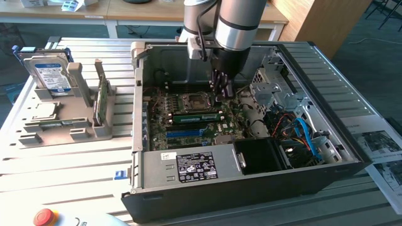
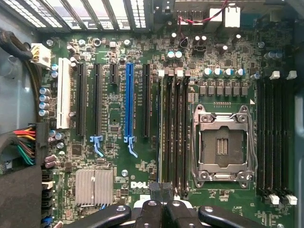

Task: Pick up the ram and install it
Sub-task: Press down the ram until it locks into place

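The gripper (image 1: 223,94) of a single robot arm hangs inside an open computer case (image 1: 251,195), its black fingertips (image 2: 156,191) pressed together with nothing seen between them. Just below the fingertips, the ram (image 1: 196,117) stands on edge in a memory slot of the motherboard (image 2: 114,118). Its green length runs away from the gripper, and whether the fingertips touch its near end cannot be told.

To one side of the gripper, just beside the ram's slot, lies the metal-framed processor socket (image 2: 221,142) (a further bank of black memory slots (image 2: 273,137) sits beyond it). To the gripper's other side is a row of expansion slots, one of them blue (image 2: 128,104). Near the gripper on that same side, a small finned heatsink (image 2: 94,186) sits on the board.

Farther from the gripper, against the case wall closest to the exterior camera, is the labelled power supply (image 1: 196,167). A tangle of blue and orange cables (image 1: 304,136) lies next to it.

Well apart from the gripper, outside the case on the exterior view's left, a grey holder (image 1: 63,134) rests on the slatted table (image 1: 63,165). It carries an upright hard drive (image 1: 52,73) with a blue label and a thin board standing on edge (image 1: 100,96). A red button (image 1: 45,216) shows at the table's near edge.
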You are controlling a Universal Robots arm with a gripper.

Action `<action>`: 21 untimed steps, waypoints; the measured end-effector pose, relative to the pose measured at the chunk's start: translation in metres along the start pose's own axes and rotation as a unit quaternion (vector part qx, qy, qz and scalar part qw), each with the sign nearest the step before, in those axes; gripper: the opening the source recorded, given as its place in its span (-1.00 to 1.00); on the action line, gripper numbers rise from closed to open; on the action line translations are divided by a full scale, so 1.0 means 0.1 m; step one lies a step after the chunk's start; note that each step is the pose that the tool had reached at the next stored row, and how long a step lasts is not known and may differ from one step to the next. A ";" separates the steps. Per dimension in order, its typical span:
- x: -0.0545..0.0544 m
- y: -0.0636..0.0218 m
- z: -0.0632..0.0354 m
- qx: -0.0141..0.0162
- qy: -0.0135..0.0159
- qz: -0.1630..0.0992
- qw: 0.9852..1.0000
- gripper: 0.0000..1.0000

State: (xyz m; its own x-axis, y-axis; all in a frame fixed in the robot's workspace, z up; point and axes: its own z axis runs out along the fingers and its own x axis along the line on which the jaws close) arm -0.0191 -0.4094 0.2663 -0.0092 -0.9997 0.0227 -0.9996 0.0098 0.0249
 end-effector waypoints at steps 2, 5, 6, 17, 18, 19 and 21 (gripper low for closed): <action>0.00 -0.001 0.027 0.000 0.000 0.000 1.000 -0.80; 0.00 -0.002 0.067 0.000 0.000 0.000 1.000 -0.80; 0.00 -0.002 0.078 0.000 0.000 0.000 1.000 -0.80; 0.00 -0.005 0.184 0.000 0.000 0.000 1.000 -0.80; 0.00 -0.005 0.193 0.000 0.000 0.000 1.000 -0.80; 0.00 -0.005 0.203 0.000 0.000 0.000 1.000 -0.80; 0.00 -0.006 0.221 0.000 0.000 0.000 1.000 -0.80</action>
State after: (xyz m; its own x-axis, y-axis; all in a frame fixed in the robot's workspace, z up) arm -0.0191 -0.4094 0.2442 -0.0092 -0.9997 0.0227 -0.9996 0.0097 0.0248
